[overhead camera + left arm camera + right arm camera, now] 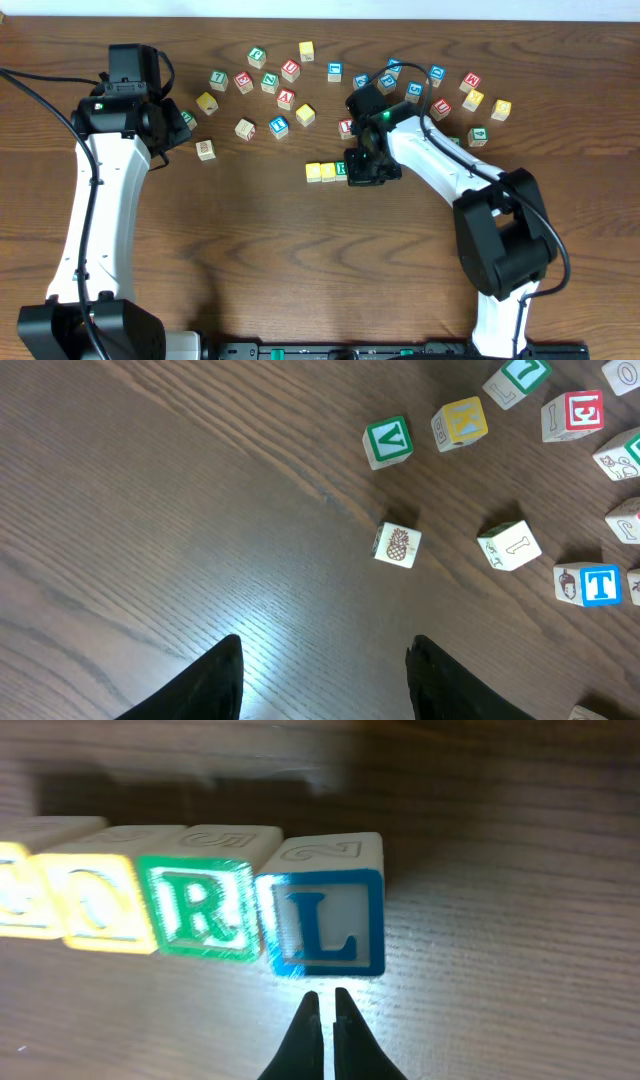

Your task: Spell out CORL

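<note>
Overhead cam sits high above the surface (250, 260) and looks straight down. It's far enough back to catch both arms and the whole scatter of cubes, with the arm bases along the bottom of its picture.

Left wrist cam is a lot nearer. It tilts down past the left end effector (322, 655) at the bottom of its frame, onto bare wood with loose cubes top right. Its pineapple cube (397, 544) and blue T cube (600, 584) also show in the overhead, on the surface's left half.

Right wrist cam is super close and low, looking past the right end effector (327, 1005) square onto the row of letter cubes (200, 905). Overhead has that same row near the surface's middle.
</note>
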Motion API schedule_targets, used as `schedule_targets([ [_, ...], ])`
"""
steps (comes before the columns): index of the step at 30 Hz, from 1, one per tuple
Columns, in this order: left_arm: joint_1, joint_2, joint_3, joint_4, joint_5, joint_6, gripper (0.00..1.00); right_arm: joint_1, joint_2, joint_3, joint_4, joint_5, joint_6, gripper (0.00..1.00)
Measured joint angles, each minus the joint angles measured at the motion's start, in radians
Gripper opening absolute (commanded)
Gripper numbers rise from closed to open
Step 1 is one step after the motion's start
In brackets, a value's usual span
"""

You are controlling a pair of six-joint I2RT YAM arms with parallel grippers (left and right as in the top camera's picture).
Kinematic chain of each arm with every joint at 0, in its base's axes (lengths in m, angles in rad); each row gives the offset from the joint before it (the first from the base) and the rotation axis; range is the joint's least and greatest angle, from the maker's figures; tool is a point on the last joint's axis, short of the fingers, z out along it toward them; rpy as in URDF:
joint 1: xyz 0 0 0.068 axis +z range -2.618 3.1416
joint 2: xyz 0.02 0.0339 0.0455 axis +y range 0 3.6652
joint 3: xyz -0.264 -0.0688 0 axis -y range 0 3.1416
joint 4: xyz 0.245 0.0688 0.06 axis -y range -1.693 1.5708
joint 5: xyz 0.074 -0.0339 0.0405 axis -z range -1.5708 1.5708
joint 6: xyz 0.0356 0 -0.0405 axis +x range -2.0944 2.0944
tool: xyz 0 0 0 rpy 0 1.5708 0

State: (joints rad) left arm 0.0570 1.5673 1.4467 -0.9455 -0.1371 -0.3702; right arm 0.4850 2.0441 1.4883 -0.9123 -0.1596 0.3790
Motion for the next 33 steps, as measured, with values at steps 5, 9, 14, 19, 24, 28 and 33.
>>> schedule_targets([
  [5, 0.0, 0.0, 0.0, 0.0, 0.0, 0.0, 0.52, -0.02, -0.113, -0.003, 0.01, 0.012, 0.001, 0.01],
  [9, 0.0, 0.0, 0.0, 0.0, 0.0, 0.0, 0.52, -0.062, -0.172, -0.003, 0.031, 0.038, 0.012, 0.01],
  [14, 0.0, 0.0, 0.0, 0.0, 0.0, 0.0, 0.52, -0.087, -0.136, -0.003, 0.061, 0.069, 0.035, 0.01],
  [19, 0.0, 0.0, 0.0, 0.0, 0.0, 0.0, 0.52, -0.087, -0.064, -0.003, 0.07, 0.075, 0.055, 0.01],
  [24, 0.0, 0.0, 0.0, 0.0, 0.0, 0.0, 0.52, -0.086, -0.022, -0.003, 0.072, 0.074, 0.066, 0.01],
  [28, 0.0, 0.0, 0.0, 0.0, 0.0, 0.0, 0.52, -0.077, -0.021, -0.003, 0.074, 0.074, 0.07, 0.01],
  [33, 0.0, 0.0, 0.0, 0.0, 0.0, 0.0, 0.52, -0.061, -0.005, -0.003, 0.079, 0.072, 0.082, 0.01],
])
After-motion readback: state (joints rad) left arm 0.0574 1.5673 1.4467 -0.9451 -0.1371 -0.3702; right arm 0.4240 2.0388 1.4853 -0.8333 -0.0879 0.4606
